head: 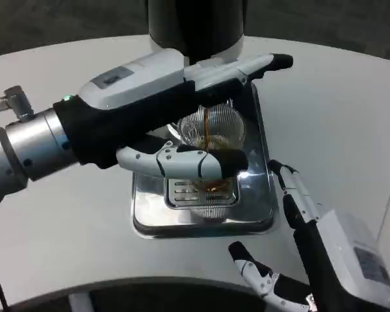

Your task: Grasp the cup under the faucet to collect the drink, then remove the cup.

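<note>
Clear ribbed glass cup (211, 127) standing, mouth up, on chrome drip tray (149, 214) near surface's (325, 110) far edge. Left hand (182, 123) open above it. Right hand (299, 260) fingers spread, holding nothing, by near edge, w/ bare surface alongside.

White round tabletop (65, 214) w/ shiny steel drip tray (149, 221) at center, black dispenser base (195, 26) behind it.

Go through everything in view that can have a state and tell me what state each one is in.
cup: upright on the drip tray under the faucet, brown drink streaming into it
left robot hand: open, above the cup
right robot hand: holds nothing, fingers apart, near the drip tray's right edge
drip tray: flat on the white table
</note>
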You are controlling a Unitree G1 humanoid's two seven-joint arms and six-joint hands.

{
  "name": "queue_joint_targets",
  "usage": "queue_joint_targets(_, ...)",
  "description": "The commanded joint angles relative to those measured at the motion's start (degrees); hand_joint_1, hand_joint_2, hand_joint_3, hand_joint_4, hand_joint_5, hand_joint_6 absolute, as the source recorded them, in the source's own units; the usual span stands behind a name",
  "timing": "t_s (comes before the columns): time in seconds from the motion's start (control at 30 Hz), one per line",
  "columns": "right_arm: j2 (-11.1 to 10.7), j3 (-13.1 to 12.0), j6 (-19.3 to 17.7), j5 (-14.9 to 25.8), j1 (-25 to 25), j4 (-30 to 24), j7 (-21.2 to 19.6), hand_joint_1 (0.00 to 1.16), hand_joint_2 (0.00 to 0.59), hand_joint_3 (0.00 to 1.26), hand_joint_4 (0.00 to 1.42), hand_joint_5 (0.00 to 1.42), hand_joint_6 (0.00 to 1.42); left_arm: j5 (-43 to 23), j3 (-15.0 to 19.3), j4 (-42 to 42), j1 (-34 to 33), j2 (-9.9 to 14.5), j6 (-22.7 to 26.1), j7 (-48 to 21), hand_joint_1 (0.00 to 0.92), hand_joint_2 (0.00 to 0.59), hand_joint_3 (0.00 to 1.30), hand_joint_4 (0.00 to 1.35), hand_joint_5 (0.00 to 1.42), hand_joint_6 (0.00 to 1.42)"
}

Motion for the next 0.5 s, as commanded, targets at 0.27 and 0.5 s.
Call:
queue_joint_targets(0.27, 0.67, -5.02, 1.87, 9.62, -9.03, 7.67, -1.14, 0.63, 0.252, 0.0, 0.0, 0.04, 0.22, -0.16, -0.65, -1.35, 1.36, 0.54, -1.36, 0.63, 0.0, 0.177, 0.0, 0.0, 0.08, 0.08)
queue_joint_targets(0.5, 0.88, -4.82, 2.49, 12.58, -14.27, 12.77, -2.31, 0.62, 0.248, 0.0, 0.0, 0.03, 0.21, -0.15, -0.78, -1.27, 1.69, 0.43, -1.57, 1.6, 0.0, 0.176, 0.0, 0.0, 0.08, 0.08)
